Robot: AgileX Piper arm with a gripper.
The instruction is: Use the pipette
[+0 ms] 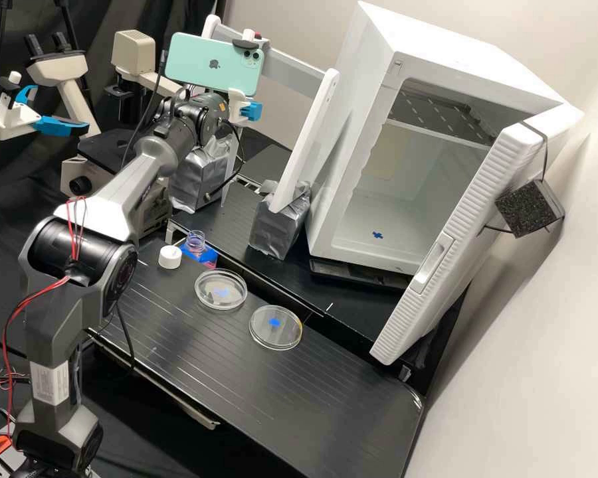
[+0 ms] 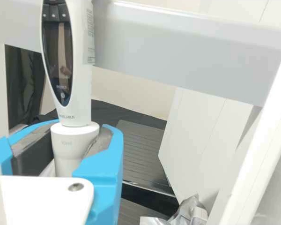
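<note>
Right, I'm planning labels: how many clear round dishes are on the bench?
2. The first dish is near the bottle; the second dish is farther off, towards the open white door. The arm may hide more.

Passable: near right of black board [image 1: 339, 405]. In the way: petri dishes [image 1: 275, 337] mid-board, cabinet door [image 1: 468, 212] right, white frame [image 1: 303, 143] far.

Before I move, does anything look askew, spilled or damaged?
No spill or damage that I can see. The bottle stands uncapped, its white screw cap beside it, so its contents are exposed. The white cabinet door hangs open; either could be deliberate.
</note>
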